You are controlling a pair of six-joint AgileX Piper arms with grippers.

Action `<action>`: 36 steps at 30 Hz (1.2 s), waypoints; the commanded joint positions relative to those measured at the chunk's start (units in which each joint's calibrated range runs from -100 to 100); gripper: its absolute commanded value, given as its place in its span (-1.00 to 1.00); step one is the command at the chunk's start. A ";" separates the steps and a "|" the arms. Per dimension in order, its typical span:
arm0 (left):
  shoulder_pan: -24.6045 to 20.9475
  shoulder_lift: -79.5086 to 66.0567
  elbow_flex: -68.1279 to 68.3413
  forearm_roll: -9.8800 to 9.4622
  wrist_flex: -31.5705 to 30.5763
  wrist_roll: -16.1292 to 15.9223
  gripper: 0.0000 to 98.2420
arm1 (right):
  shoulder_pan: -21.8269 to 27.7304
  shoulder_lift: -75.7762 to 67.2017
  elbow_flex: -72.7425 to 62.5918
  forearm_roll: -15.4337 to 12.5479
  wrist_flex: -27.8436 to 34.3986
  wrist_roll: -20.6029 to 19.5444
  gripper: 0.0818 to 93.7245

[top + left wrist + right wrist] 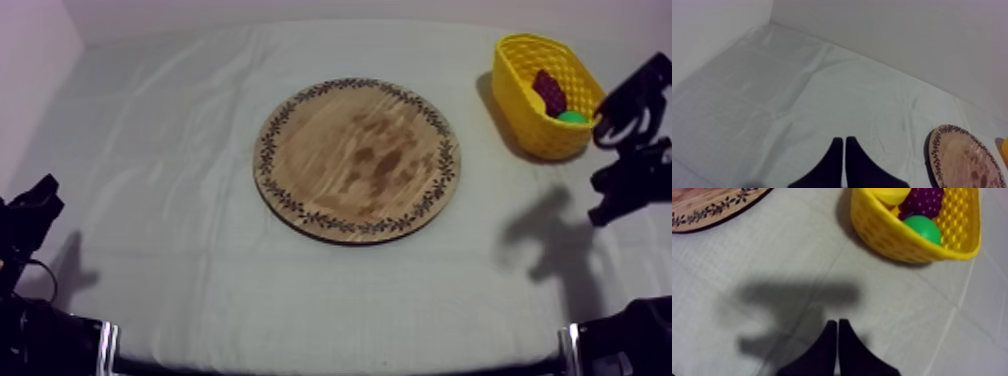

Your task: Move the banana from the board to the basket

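Wooden board (357,160), round, with a patterned rim: lying at the middle of the table (150,150) on the grey-white cloth.

Yellow basket (520,110): standing at about 2 o'clock from the board, well apart from it, toward the far right of the table.

Banana (892,194): lying inside the basket, off the board, showing as a smooth yellow end touching the grapes.

Grapes (924,200), dark purple bunch: resting in the basket beside the banana.

Green fruit (924,228), round, kind not clear: sitting against the basket's wall, just beside the grapes.

Left gripper (844,141): hanging over bare cloth at about 8 o'clock from the board, well apart from it. Its fingers are lying pressed together in a narrow wedge, holding nothing.

Right gripper (838,323): hovering over the cloth at about 3 o'clock from the board and 4 o'clock from the basket, near the basket. Its fingers are lying together, gripping nothing, and it is casting a dark shadow (797,300) on the cloth.
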 commanded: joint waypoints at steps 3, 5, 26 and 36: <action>0.00 0.00 0.00 0.01 -0.04 -0.02 -1.00 | -1.15 -17.31 8.65 1.84 -0.53 -3.43 -0.98; 0.00 0.00 0.00 0.01 -0.04 -0.01 -1.00 | -1.54 -22.73 11.00 2.88 -0.61 -5.37 -0.98; -0.07 0.00 0.00 0.01 -0.04 0.01 -1.00 | -3.53 -50.12 18.91 2.37 -5.80 -18.99 -0.99; -0.07 0.00 0.00 0.01 -0.04 0.01 -1.00 | -3.60 -50.24 19.26 2.03 -7.59 -12.39 -0.99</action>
